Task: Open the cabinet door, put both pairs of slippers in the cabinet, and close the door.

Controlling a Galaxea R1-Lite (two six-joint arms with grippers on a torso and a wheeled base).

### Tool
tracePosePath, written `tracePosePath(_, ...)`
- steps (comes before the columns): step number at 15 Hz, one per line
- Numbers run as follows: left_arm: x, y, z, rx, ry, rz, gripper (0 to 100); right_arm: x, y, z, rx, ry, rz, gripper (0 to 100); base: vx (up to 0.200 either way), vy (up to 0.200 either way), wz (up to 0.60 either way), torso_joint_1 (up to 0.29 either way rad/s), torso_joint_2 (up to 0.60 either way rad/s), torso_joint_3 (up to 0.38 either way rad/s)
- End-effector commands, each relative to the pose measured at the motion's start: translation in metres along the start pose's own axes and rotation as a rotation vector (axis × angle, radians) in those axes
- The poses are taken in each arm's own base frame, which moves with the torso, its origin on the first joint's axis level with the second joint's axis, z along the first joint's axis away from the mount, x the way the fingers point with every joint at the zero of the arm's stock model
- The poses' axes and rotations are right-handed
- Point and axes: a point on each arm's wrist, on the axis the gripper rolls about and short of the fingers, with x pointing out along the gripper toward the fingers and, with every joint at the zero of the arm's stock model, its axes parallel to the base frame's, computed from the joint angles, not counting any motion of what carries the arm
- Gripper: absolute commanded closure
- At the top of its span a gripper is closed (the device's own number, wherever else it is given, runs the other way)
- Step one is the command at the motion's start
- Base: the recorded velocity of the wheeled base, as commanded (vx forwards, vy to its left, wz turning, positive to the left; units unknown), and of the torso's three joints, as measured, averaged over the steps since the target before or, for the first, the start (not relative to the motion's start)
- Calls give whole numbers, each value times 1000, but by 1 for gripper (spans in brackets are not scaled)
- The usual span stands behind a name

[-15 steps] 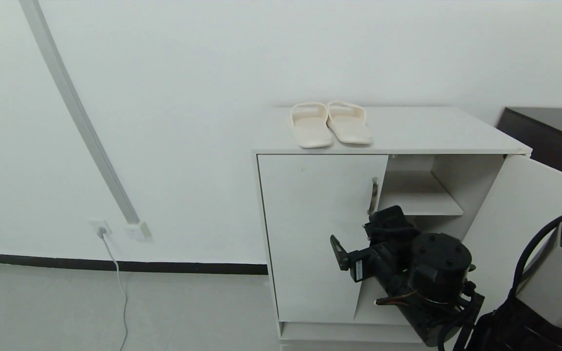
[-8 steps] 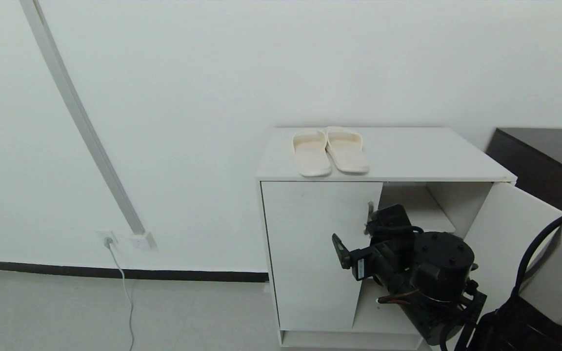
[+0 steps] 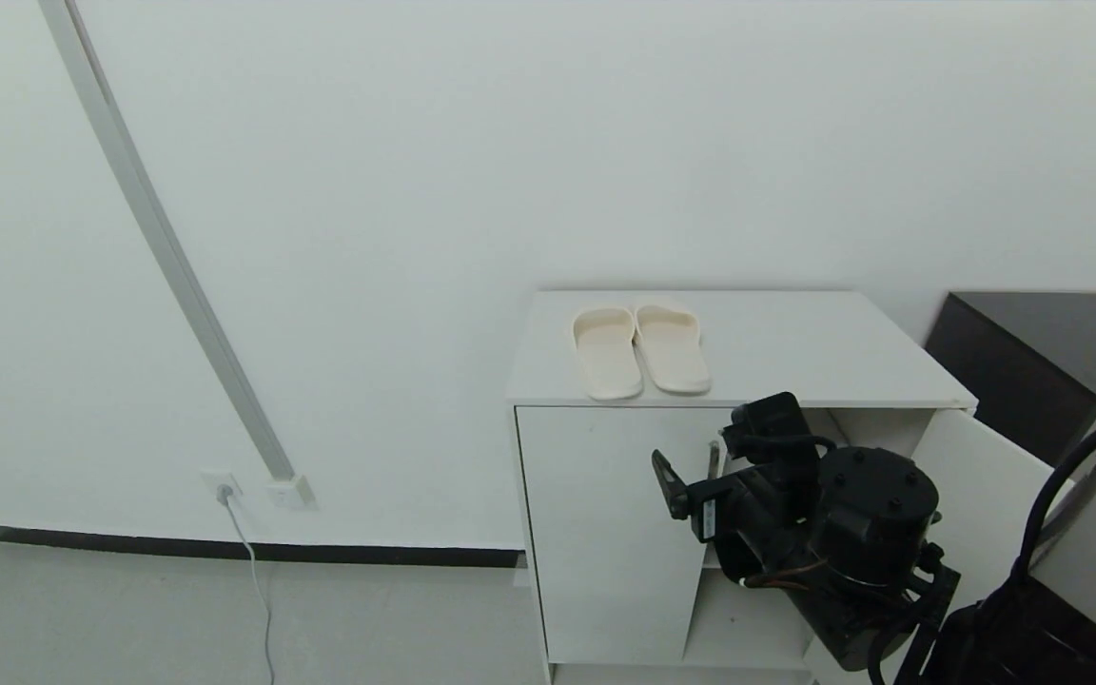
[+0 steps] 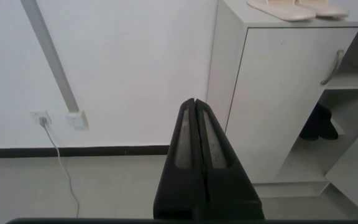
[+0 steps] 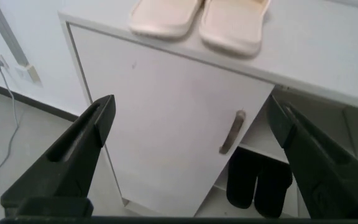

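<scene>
**A:** What does the right arm (image 3: 852, 533) look like?

**B:** It is mostly black. There is a round cap (image 3: 876, 495) dotted with small screw heads and a boxy block above it. A small bracket (image 3: 670, 483) juts sideways, with a white label (image 3: 708, 518) beside it.

**A:** Any cables?

**B:** A thick black cable (image 3: 1047, 485) arcs over a pale grey link (image 3: 1095, 552). Thin reddish wires (image 3: 776, 576) loop under the cap.

**A:** And the jaws?

**B:** The left jaws are two long black bars with grey pads (image 4: 215, 146) set into them. The right jaws are black, tapering fingers (image 5: 73, 155) with flat, angled faces.
</scene>
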Motion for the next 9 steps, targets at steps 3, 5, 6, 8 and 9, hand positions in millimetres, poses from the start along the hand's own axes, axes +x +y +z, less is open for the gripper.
tracePosePath(3, 0, 0, 0, 0, 1, 0, 100, 0, -1, 0, -1, -1, 1, 0, 0, 0, 0, 237, -530, -290)
tracePosePath(5, 0, 0, 0, -2, 1, 0, 100, 1, 1, -3, -27, 5, 23, 0, 0, 0, 0, 168, -364, -197)
tracePosePath(6, 0, 0, 0, 0, 1, 0, 100, 3, 2, -4, -36, 1, 41, 0, 0, 0, 0, 71, -100, -56)
tracePosePath(8, 0, 0, 0, 0, 1, 0, 100, 23, 4, 3, -29, -8, 62, 0, 0, 0, 0, 13, -25, -13)
tracePosePath(9, 0, 0, 0, 0, 1, 0, 100, 31, 8, 8, -21, 29, 65, 0, 0, 0, 0, 0, 0, 0)
